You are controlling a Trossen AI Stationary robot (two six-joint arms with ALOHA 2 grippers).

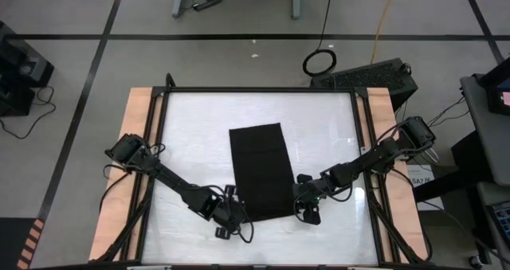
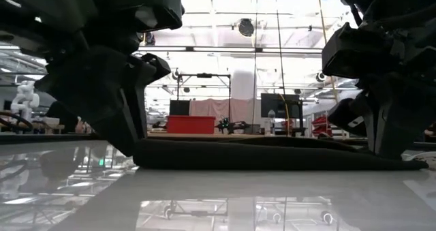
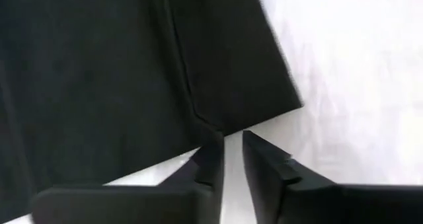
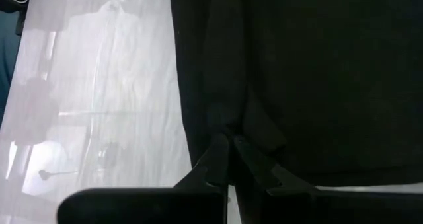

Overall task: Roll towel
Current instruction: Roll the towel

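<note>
The black towel lies flat in the middle of the table as a long narrow strip, folded in layers, with one short end toward the near edge. It also shows in the low view. My left gripper stands low at the towel's near left corner. In the left wrist view its fingers are a little apart, with bare table showing between them at the towel's edge. My right gripper is at the near right corner, shut on the towel. The white tag is not visible. My left gripper has its fingertips right at the towel's near edge; whether they touch the cloth, I cannot tell. My right gripper pinches the towel's edge close to its near right corner between its two fingers, slanting down from the table's right. The cloth puckers at the fingertips. The towel lies on the table.
The table has a white glossy top in a black frame, with wooden side boards. Bare tabletop lies on either side of the towel and beyond its far end. Both arms reach in low from the sides.
</note>
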